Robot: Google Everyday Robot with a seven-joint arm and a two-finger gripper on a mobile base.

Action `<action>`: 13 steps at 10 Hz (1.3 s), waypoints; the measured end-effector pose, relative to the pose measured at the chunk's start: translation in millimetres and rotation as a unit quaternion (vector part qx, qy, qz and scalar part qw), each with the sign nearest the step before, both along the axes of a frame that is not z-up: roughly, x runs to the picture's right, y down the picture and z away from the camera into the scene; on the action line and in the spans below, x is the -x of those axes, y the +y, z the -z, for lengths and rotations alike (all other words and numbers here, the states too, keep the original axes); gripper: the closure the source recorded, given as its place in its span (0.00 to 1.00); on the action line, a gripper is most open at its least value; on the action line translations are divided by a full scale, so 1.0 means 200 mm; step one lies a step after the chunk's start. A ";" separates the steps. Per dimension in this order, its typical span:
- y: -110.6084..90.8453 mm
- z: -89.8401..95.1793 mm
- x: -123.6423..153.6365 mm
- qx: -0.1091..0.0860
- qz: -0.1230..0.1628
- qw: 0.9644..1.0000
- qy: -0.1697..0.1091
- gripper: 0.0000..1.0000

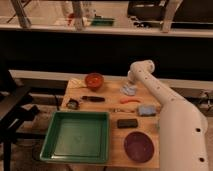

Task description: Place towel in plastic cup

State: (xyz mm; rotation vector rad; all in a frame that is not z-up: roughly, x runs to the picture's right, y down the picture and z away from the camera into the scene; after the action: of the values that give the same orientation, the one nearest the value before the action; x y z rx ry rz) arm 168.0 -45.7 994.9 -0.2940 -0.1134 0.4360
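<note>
My gripper hangs from the white arm just above the far right part of the wooden table. A pale blue crumpled cloth, apparently the towel, lies on the table in front and to the right of the gripper, apart from it. A small whitish thing at the far left corner, just left of the orange bowl, looks like a crumpled cloth. It lies well away from the gripper, across the table.
An orange stick-like thing lies just in front of the gripper. A dark utensil, a small dark object and a black block lie mid-table. A green tray sits at the front left and a purple plate at the front right.
</note>
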 end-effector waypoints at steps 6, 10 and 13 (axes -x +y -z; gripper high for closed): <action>-0.01 0.07 0.04 -0.002 0.003 0.999 -0.042 0.20; -0.01 0.10 0.05 0.001 0.005 0.997 -0.072 0.20; 0.00 0.11 0.08 0.005 0.005 0.996 -0.092 0.20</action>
State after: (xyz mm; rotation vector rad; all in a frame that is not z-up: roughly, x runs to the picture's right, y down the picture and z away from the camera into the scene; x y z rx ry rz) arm 152.5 -45.3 973.2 -0.3442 -0.2887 0.3998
